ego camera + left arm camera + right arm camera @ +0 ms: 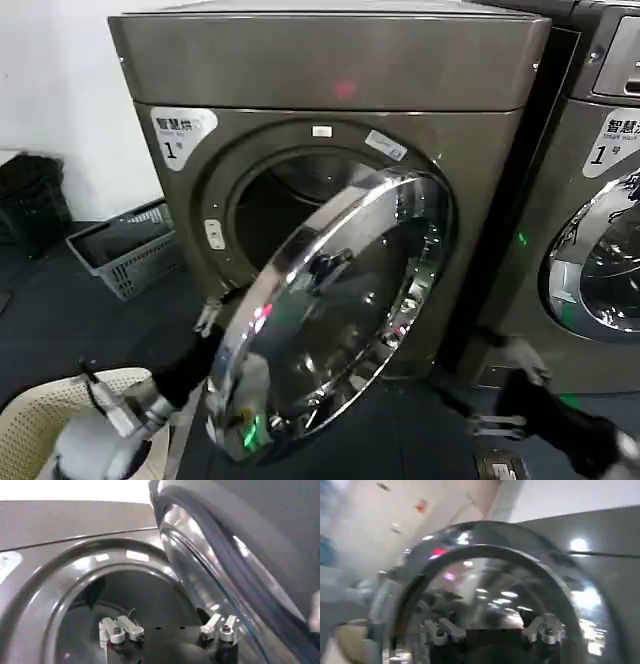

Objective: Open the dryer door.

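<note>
Swung well out from the drum opening: dryer door [330,310], probably heavy, rigid, slick chrome; best pushed at the free edge. Left end effector [170,630] spread open, empty, behind that edge.

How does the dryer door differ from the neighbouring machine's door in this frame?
The dryer door is swung out from its opening, so the dark drum shows behind it; the neighbour's door sits shut against its machine. The dryer door shows whole, the neighbour's is cut off at the frame edge. The left gripper, open, is by the dryer door's edge; nothing is near the neighbour's. Both have shiny chrome rings around glass.
</note>
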You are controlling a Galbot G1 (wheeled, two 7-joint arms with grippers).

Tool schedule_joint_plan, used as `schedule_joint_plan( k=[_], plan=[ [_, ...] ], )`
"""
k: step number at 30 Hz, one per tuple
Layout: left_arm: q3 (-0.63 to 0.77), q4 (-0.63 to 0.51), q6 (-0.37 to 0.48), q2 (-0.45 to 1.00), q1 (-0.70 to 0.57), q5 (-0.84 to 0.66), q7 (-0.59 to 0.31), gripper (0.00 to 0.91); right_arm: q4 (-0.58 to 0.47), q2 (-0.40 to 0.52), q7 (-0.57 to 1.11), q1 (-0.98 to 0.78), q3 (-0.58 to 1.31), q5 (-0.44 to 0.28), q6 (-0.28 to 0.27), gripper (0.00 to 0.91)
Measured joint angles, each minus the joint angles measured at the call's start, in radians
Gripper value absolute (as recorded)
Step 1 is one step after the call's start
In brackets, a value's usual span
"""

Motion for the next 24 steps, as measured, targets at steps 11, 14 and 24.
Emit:
schedule_joint_plan(
  k=[11, 14, 24],
  plan=[
    [0.199, 0.040, 0.020, -0.053, -0.126, 0.067, -0.027, 0.907, -0.017, 0.284, 0.382, -0.145, 0.275, -0.214, -0.017, 0.907],
    [0.249, 0.058, 0.024, -0.071, -0.161, 0.078, -0.030, 0.907, -0.038, 0.364, 0.484, -0.148, 0.331, -0.258, -0.036, 0.907],
    [0.414, 0.126, 0.028, -0.121, -0.281, 0.089, -0.039, 0.907, -0.122, 0.532, 0.843, -0.112, 0.502, -0.382, -0.276, 0.907]
  ],
)
